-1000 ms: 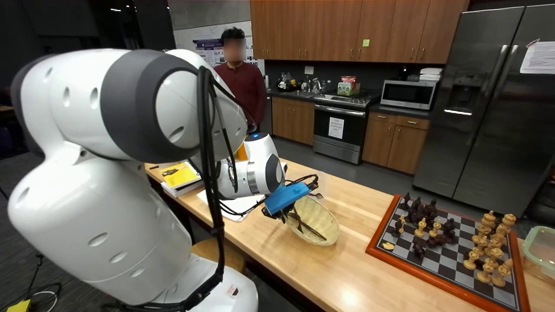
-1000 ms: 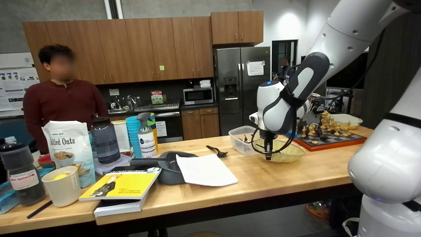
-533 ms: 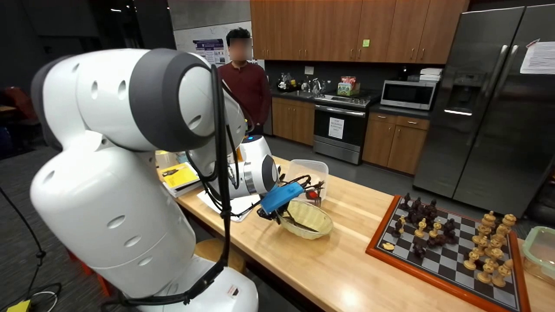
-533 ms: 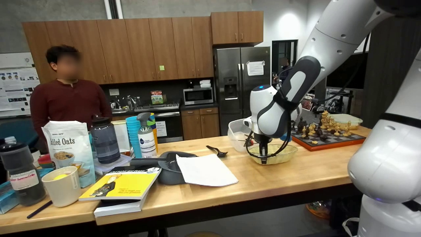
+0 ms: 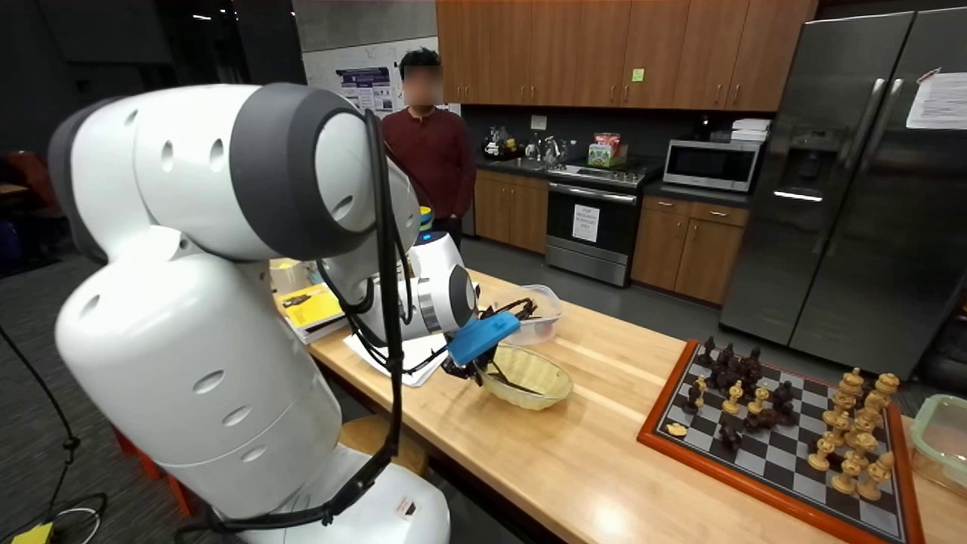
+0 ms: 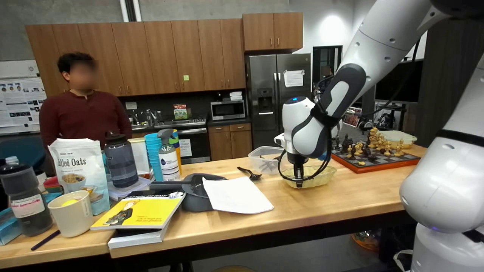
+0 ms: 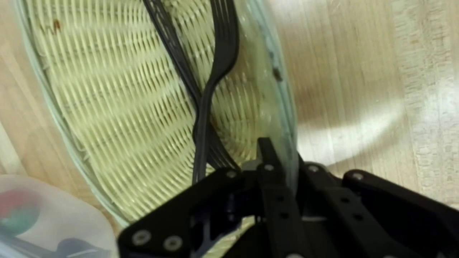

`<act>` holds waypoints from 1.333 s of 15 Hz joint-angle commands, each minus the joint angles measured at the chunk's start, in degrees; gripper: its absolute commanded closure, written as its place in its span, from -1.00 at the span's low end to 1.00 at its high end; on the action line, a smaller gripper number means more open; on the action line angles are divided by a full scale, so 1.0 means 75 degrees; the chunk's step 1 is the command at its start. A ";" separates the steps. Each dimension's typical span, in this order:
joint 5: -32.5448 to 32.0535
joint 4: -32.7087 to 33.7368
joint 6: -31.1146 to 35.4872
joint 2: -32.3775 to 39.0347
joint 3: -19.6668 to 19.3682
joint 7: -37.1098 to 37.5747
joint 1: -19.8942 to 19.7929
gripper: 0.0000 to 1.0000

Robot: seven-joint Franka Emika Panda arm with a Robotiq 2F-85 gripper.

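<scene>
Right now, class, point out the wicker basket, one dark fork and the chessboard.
Wicker basket [image 7: 114,96]: wrist view, on its woven bottom.
Dark fork [image 7: 216,74]: wrist view, on its neck.
Chessboard [image 5: 782,453]: an exterior view, on squares near its middle.

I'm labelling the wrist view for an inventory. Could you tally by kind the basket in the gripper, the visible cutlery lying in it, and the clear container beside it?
Woven basket: 1
Black forks: 2
Clear container: 1
Total: 4
</scene>
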 commanded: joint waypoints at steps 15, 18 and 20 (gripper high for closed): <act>-0.0109 -0.0329 -0.0602 -0.0669 0.0292 0.0948 -0.0023 -0.98; -0.0055 -0.0564 -0.0925 -0.1394 0.0301 0.1065 -0.0003 -1.00; -0.0094 -0.0300 -0.1222 -0.1546 0.0310 0.1129 -0.0035 -1.00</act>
